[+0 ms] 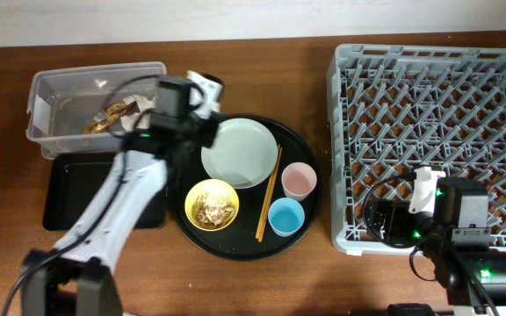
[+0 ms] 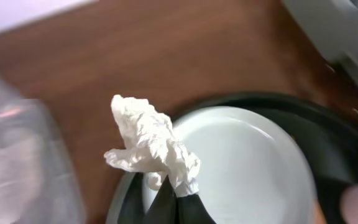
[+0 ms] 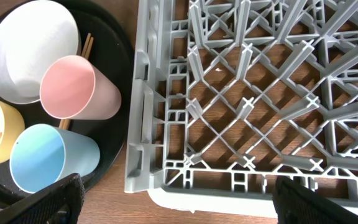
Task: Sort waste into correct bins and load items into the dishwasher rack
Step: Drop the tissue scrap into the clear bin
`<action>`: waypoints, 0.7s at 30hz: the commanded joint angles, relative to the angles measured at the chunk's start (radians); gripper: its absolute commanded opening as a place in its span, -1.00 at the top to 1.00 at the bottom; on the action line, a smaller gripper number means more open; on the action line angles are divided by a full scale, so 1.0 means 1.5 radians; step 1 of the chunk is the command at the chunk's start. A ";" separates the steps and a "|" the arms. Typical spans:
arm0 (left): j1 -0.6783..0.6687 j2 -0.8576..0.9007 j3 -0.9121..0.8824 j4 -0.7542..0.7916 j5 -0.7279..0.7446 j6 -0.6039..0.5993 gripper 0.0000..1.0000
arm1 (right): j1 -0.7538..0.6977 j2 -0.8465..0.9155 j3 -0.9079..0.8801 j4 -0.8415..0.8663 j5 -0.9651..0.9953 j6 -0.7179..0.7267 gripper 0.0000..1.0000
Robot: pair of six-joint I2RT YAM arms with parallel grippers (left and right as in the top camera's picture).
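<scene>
L wrist view only: crumpled white paper tissue point(image 2: 151, 149) pinched by L gripper point(image 2: 169, 198), dark fingers pressed together on its lower end, over the tabletop beside the rim of the pale greenish-white round plate point(image 2: 247, 168). Overhead shows just a white blob there, btwn plate and the clear plastic rectangular tub point(image 1: 38, 101).

R wrist view only: R gripper point(image 3: 179, 193) spread wide, nothing in it, over the near-left corner of the large grey plastic dishwasher rack point(image 3: 260, 93).

Overhead only: gold-brown foil wrapper point(image 1: 112, 112) inside tub; shallow black rectangular tray point(image 1: 64, 197) just on the robot's side of tub.

Counts: 1 plate, 1 small yellow bowl point(image 1: 191, 206) w/ beige food scraps point(image 1: 212, 209), 1 pink cup point(image 1: 299, 180), 1 blue cup point(image 1: 286, 216), 1 pair wooden chopsticks point(image 1: 268, 195), all on 1 large round black tray point(image 1: 235, 246). 2 bins, 1 rack.

Brown wood tabletop point(image 1: 262, 70); pale wall strip point(image 1: 235, 17) at far edge.
</scene>
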 commanded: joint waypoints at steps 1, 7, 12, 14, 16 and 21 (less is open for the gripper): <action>0.081 -0.021 0.004 -0.006 -0.007 0.004 0.99 | -0.003 -0.002 0.011 0.000 -0.006 0.000 -0.97; 0.201 -0.006 0.004 -0.007 -0.007 0.004 0.99 | -0.003 -0.002 0.011 0.000 -0.006 0.000 -0.97; 0.230 0.014 0.004 -0.004 -0.007 0.004 0.03 | -0.003 -0.003 0.011 0.000 -0.006 0.000 -0.97; 0.230 0.016 0.004 -0.003 -0.004 0.004 -0.05 | -0.003 -0.003 0.011 -0.002 -0.006 0.000 -0.97; 0.230 0.011 0.004 -0.003 -0.002 0.003 -0.09 | -0.003 -0.003 0.011 -0.003 -0.006 0.000 -0.97; 0.230 -0.041 0.004 -0.035 0.070 0.003 -0.99 | -0.003 -0.002 0.011 -0.003 -0.006 0.000 -0.97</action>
